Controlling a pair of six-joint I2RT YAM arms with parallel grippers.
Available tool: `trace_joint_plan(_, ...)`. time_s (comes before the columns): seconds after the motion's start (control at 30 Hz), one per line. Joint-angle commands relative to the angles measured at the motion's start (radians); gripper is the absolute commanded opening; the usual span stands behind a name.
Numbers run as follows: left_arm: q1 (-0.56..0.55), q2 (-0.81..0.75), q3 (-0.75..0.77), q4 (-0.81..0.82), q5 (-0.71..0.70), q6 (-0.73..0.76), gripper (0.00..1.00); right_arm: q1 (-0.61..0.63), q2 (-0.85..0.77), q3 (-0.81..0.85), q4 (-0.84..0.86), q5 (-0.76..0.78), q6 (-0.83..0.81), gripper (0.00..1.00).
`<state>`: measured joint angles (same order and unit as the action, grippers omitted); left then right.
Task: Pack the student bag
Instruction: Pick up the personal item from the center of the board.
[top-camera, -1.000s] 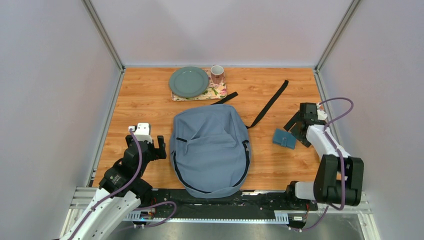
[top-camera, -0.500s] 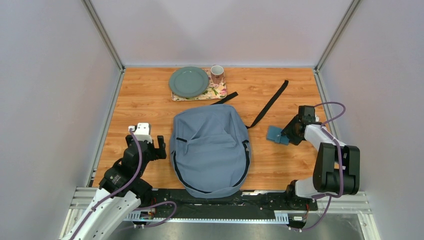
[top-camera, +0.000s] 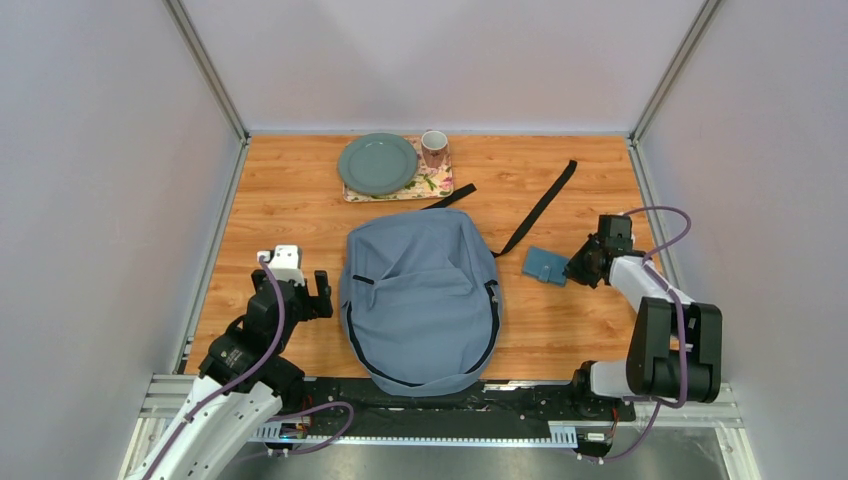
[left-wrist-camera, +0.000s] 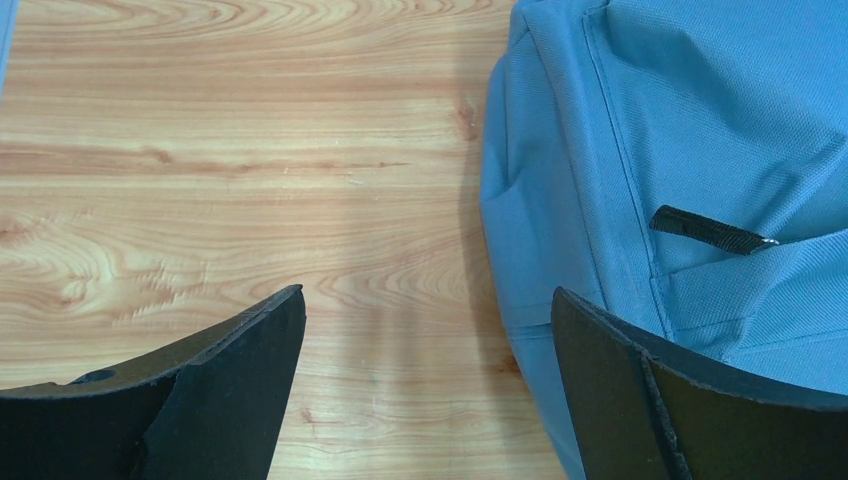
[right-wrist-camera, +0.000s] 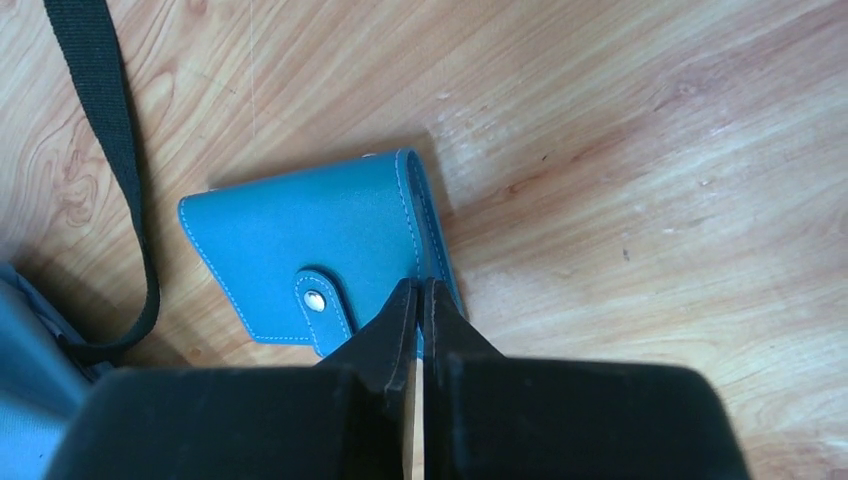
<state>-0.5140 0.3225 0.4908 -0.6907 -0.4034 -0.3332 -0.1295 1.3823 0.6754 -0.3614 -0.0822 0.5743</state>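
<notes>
While the student bag (top-camera: 420, 300) lies on the bench (top-camera: 290, 210), left fingers (left-wrist-camera: 230, 370) spread wide beside its flank, right fingers (right-wrist-camera: 395, 320) pressed together, tips at the teal wallet (right-wrist-camera: 300, 250) edge

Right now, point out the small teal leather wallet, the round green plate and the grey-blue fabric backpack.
teal wallet (right-wrist-camera: 300, 235), right wrist view, front cover.
green plate (top-camera: 377, 164), top view, centre.
grey-blue backpack (top-camera: 420, 300), top view, front panel.

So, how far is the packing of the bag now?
Nothing visibly done: the student bag lies flat, the teal wallet outside it. In hand: the right gripper, shut, touches the wallet's edge. The left gripper hangs open beside the bag. Left: getting the wallet inside.
</notes>
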Motion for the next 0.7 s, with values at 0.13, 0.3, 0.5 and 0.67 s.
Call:
trace_joint_plan(0.13,0.017,-0.003,0.003,0.025,-0.011,0.016,0.99,0.001,-0.205,-0.014,-0.060,-0.030,-0.022,0.00)
trace_joint_plan(0.3,0.020,-0.045,0.005,0.023,-0.037,0.005,0.99,0.001,-0.319,0.018,-0.120,-0.031,-0.008,0.00)
trace_joint_plan(0.5,0.020,-0.131,-0.003,0.045,-0.038,0.009,0.99,-0.001,-0.449,0.065,-0.174,-0.068,0.009,0.00)
trace_joint_plan(0.67,0.020,-0.218,-0.026,0.111,0.058,0.019,0.99,-0.001,-0.549,0.088,-0.211,-0.116,0.025,0.00)
